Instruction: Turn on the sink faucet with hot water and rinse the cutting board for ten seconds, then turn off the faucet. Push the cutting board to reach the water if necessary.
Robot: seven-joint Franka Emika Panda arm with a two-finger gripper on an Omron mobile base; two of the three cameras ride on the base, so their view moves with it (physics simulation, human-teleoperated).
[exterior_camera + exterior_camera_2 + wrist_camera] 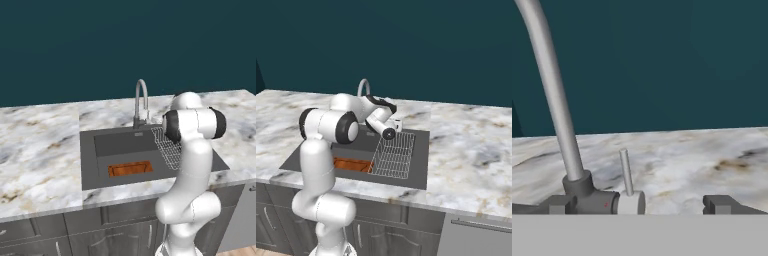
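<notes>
You have a sink faucet (554, 100) in smooth, satin grey metal, its lever (626, 172) paler and matt. The cutting board (130, 169) reads as orange-brown wood with a darker rim. The sink (105, 142) is matt dark grey. The counter (37, 150) is polished white-brown marbled stone. The dish rack (393, 155) is thin pale wire.

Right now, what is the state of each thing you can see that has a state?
faucet: off, no water running
faucet handle: upright
gripper: open, at the faucet base, holding nothing
cutting board: lying flat in the sink, dry
sink: no water in it
dish rack: empty, in the sink
</notes>
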